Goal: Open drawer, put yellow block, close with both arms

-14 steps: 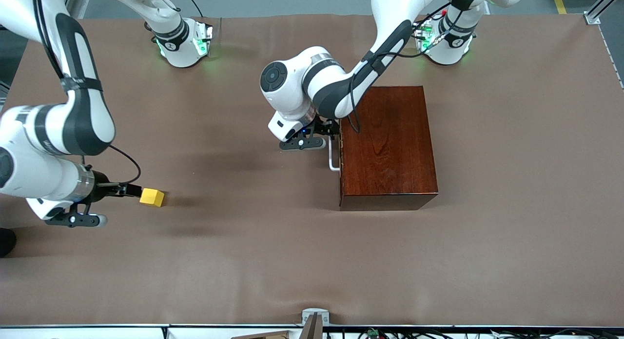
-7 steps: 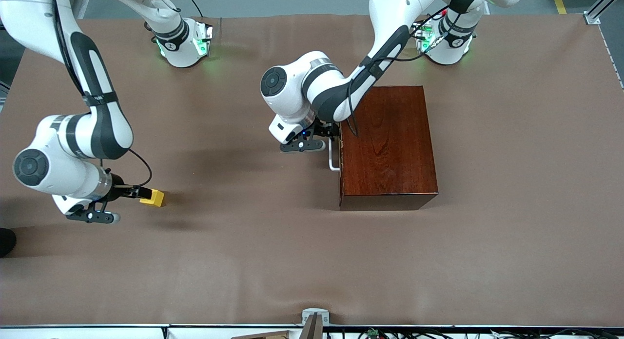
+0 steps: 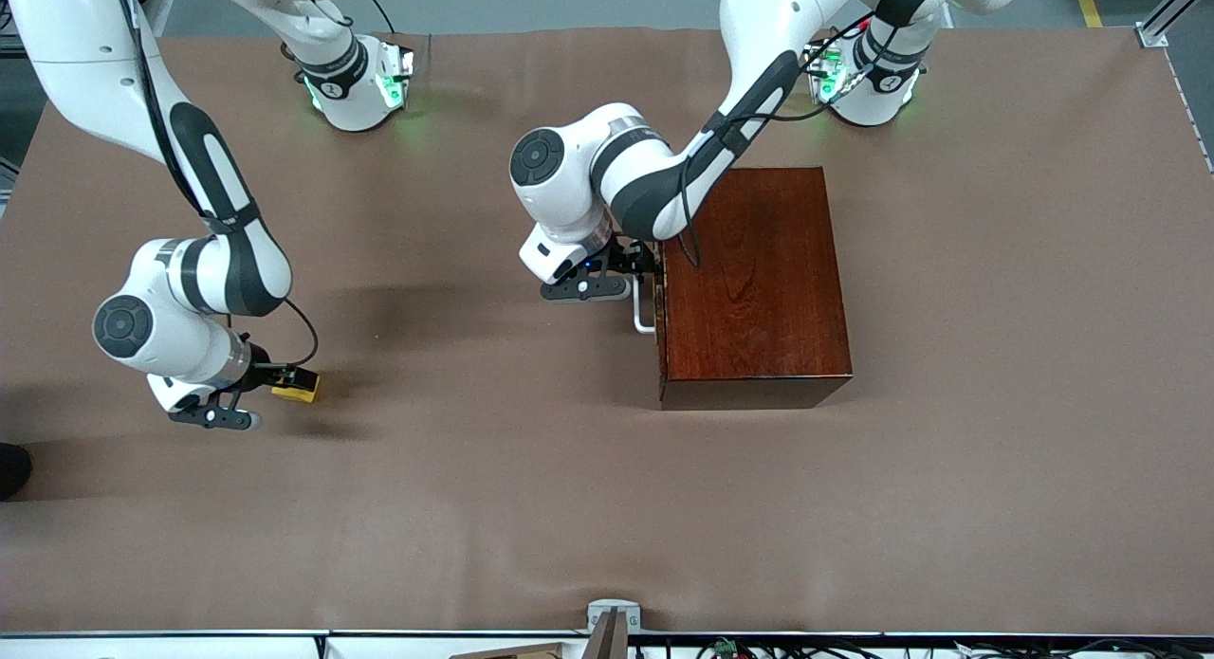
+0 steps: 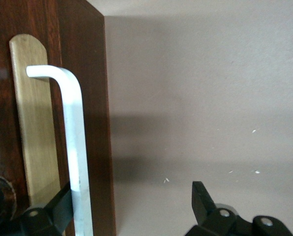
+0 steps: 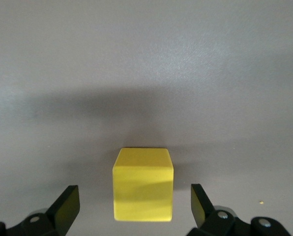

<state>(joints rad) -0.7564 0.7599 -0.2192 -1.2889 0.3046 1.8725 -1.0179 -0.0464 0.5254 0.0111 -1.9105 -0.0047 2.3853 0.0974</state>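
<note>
While drawer (image 3: 656, 299) sits slightly open w/ left tool (image 4: 131, 216) spread round its handle (image 4: 75, 142), right tool (image 5: 134, 209) gapes astride yellow block (image 5: 142, 184) on worktop (image 3: 531, 488), prob. pre-grasp.

The drawer (image 3: 658, 299) sits slightly open in its glossy reddish-brown box (image 3: 754, 284), its dark front and white bar handle (image 3: 643, 306) facing the right arm's end of the worktop. The yellow block (image 3: 302, 386), a small plain cube, rests flat on the worktop well apart from the box, toward the right arm's end and nearer the front camera.
</note>
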